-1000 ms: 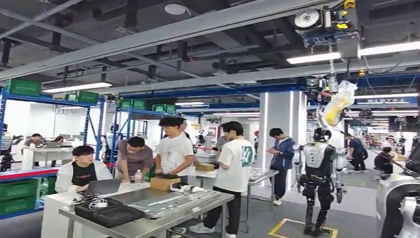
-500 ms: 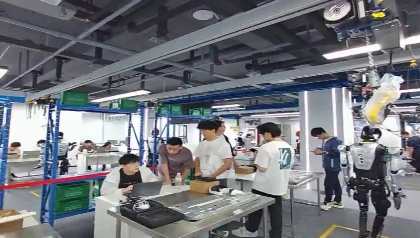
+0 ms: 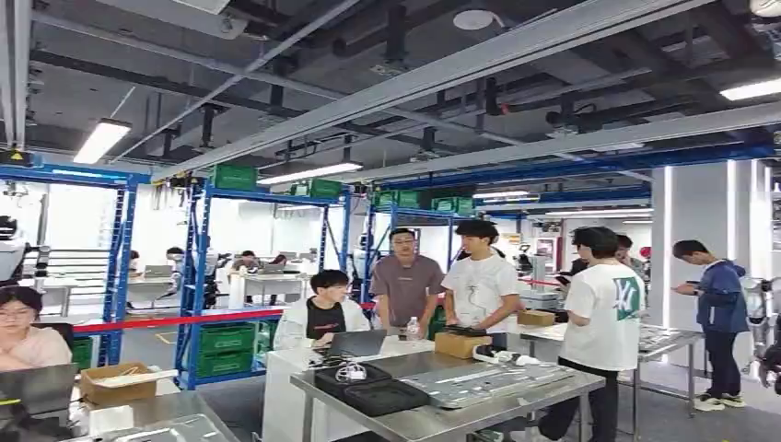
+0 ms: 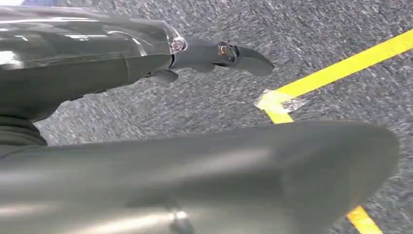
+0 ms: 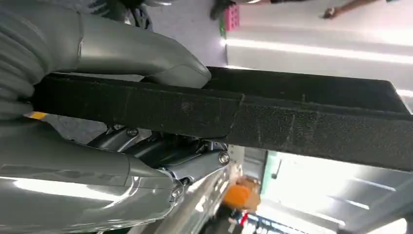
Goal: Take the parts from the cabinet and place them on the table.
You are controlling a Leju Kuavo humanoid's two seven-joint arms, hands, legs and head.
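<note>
camera: whole head view has swung since a second ago. The steel table (image 3: 442, 419) sat lower left of frame back then, now it's lower centre, and the other humanoid plus the hoist that were on the right have slid off the edge. So that's me turning, not the room moving.

new in frame: more of the blue racks (image 3: 198, 276) with green bins at the left, and a cardboard box (image 3: 115, 382) on a second surface has come in at lower left.

right hand: right hand (image 5: 97, 112) is clamped on a long black part (image 5: 272, 117), thumb over one face, darker fingers under the other. The part runs across the middle of the wrist picture and sticks out well past the hand.

left hand: left hand (image 4: 209, 56) hangs over grey floor with a yellow floor line (image 4: 341, 63). One dark finger is stretched out, nothing in it that I can see, but I can't tell how the rest lie.

what it means: I reckon I'm mid-carry, part already out of the cabinet, turning toward a table to drop it on. Which table I honestly can't say yet.

people: several people (image 3: 479, 295) stand around the steel table, so I'd go easy.
</note>
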